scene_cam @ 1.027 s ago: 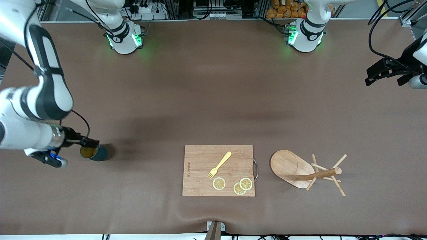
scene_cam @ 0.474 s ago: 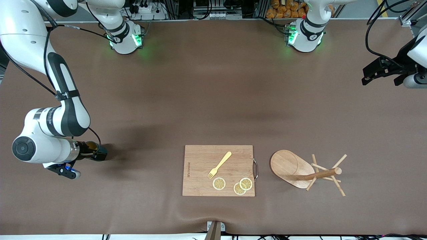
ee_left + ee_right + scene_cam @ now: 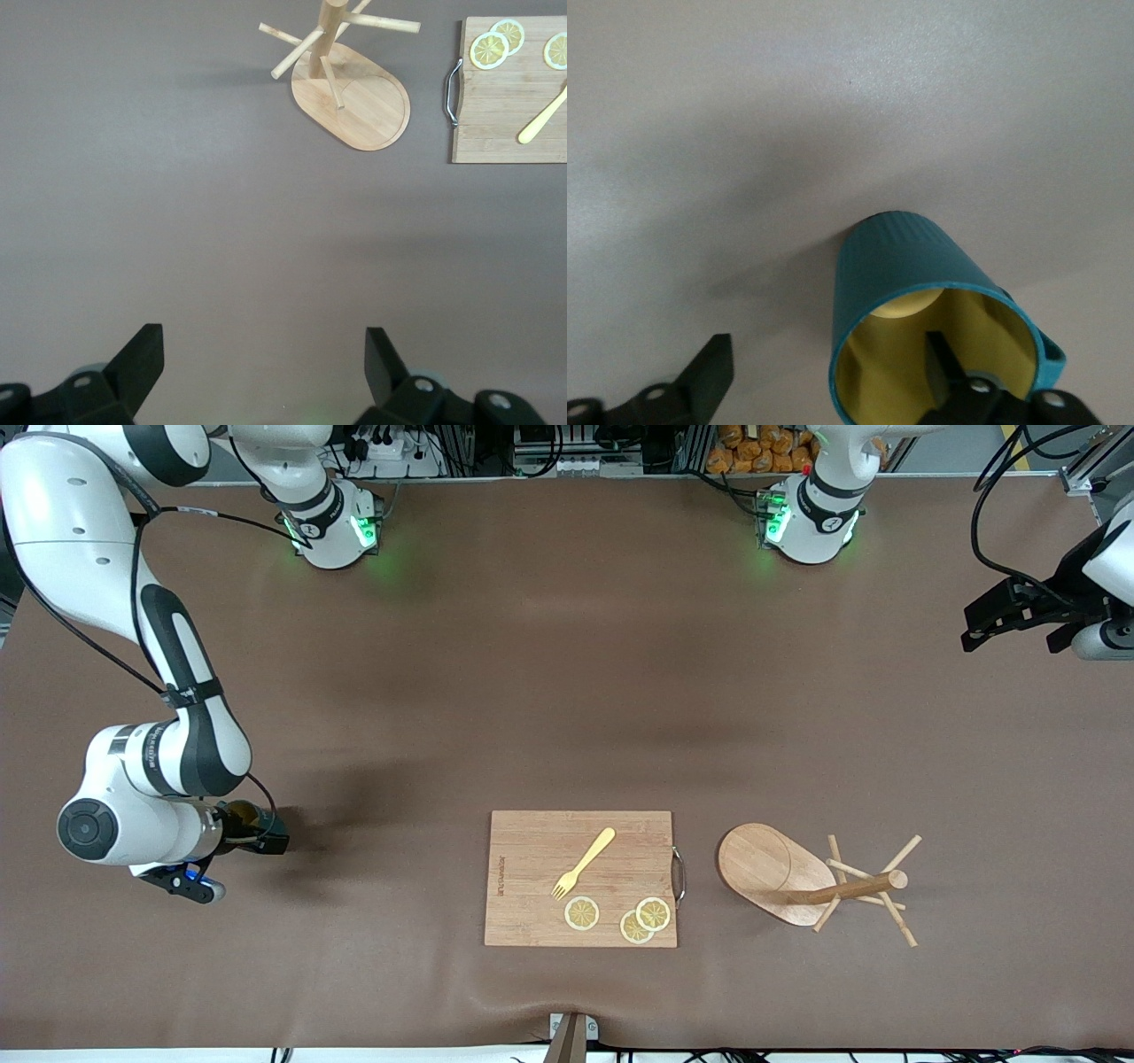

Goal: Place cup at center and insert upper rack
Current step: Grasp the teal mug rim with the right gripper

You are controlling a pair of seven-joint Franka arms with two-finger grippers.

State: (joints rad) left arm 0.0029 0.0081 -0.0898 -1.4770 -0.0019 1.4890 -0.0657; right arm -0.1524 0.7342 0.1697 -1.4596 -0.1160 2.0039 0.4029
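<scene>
The dark teal cup [image 3: 237, 813] stands on the brown table near the right arm's end, mostly hidden under my right gripper [image 3: 257, 834]. In the right wrist view the cup [image 3: 895, 257] shows its yellowish inside. My right gripper [image 3: 828, 359] is open astride the cup's wall, with one finger inside and one outside. The wooden mug tree [image 3: 769, 868] stands upright beside the cutting board, toward the left arm's end; it also shows in the left wrist view [image 3: 354, 97]. My left gripper [image 3: 1010, 615] is open and empty, waiting in the air at that end [image 3: 266, 341].
A rectangular wooden cutting board [image 3: 532, 850] lies near the front edge at mid-table, with a yellow fork [image 3: 583, 863] and three lemon slices [image 3: 582, 913] on it. The two arm bases stand along the table edge farthest from the front camera.
My right arm has swung its elbow in over the table and turned its wrist, and the gripper has settled lower on the cup. The cup stays in place. The left arm has barely shifted.
</scene>
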